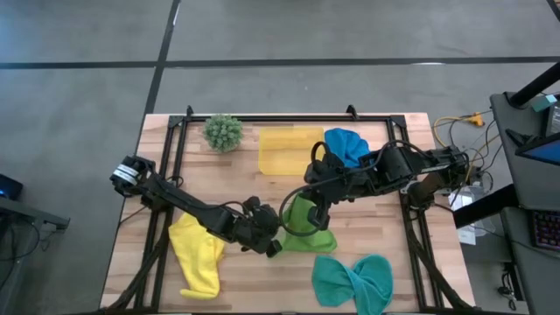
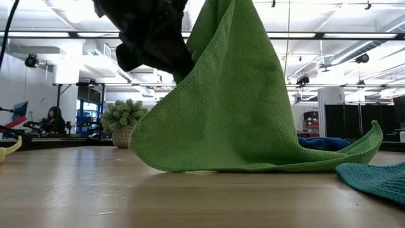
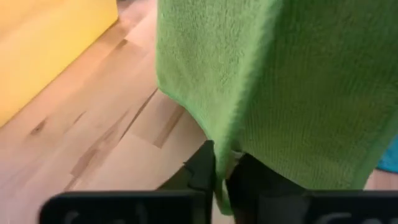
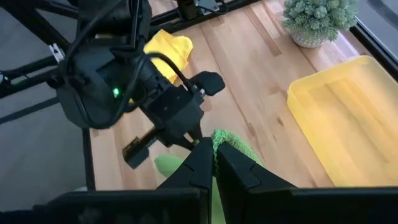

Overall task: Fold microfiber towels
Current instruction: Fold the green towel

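The lime green towel hangs between my two grippers over the middle of the table, and its lower hem rests on the wood. My right gripper is shut on its top. My left gripper is shut on its left side edge, lower down. A yellow towel lies crumpled at the near left and a teal towel at the near right. A bright blue towel lies at the far side, beside the tray. My left gripper pinches the green towel's side edge between its two fingers, coming slanting down from the table's left; one layer or several, I cannot tell. My right gripper pinches the towel's bunched top between its fingers, slanting down from the right. The cloth hangs below it like a tent, with its hem on the table.
A rigid yellow tray stands at the far middle and a small spiky green plant at the far left. A black frame runs round the table. Bare wood shows at the near middle. Cables hang past the right edge.
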### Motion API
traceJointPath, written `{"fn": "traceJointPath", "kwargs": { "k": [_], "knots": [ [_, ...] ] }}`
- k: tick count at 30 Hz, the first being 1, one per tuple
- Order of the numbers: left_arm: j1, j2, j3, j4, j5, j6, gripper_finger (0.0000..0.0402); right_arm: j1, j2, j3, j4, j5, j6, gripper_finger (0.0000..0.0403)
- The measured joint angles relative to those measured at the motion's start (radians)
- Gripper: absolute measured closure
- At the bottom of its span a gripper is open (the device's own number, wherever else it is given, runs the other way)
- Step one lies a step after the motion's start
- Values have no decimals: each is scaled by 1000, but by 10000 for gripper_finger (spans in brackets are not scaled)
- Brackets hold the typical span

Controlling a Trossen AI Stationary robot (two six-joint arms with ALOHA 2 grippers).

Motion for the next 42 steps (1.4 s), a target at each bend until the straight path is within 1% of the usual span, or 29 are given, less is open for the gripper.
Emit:
{"fn": "traceJointPath", "kwargs": {
  "k": [3,5,8,12,14,17,19,21,24,27,31,34,37,39,42],
  "knots": [
    [-3,-48,0,-60,5,18,399,0,0,0,-17,0,-44,394],
    [-5,-95,2,-134,8,19,401,0,0,0,-44,0,-78,394],
    [-10,-191,7,-284,10,22,401,0,0,0,-103,0,-113,394],
    [-10,-354,28,-455,4,58,401,0,-8,-1,-151,13,-181,394],
    [-9,-432,47,-524,-7,89,401,0,-19,-1,-164,59,-211,394],
    [-1,-535,94,-627,-52,146,401,-7,-48,-1,-176,169,-266,394],
    [10,-583,141,-701,-79,184,401,-20,-73,-1,-173,233,-299,394],
    [25,-610,200,-760,-109,227,401,-39,-102,-1,-159,274,-337,394],
    [55,-618,305,-819,-146,330,401,-75,-138,-1,-128,324,-399,394],
    [106,-599,420,-834,-183,480,402,-116,-164,-1,-76,368,-491,394],
    [215,-533,574,-836,-192,687,402,-174,-185,-1,43,387,-637,394],
    [280,-478,680,-838,-193,783,402,-197,-190,0,123,420,-721,394],
    [296,-442,756,-860,-193,824,402,-196,-194,0,150,423,-737,394],
    [294,-430,780,-904,-188,814,402,-174,-195,0,130,421,-702,394],
    [278,-421,778,-1016,-120,686,402,-115,-188,-2,59,420,-618,394]
  ]
}}
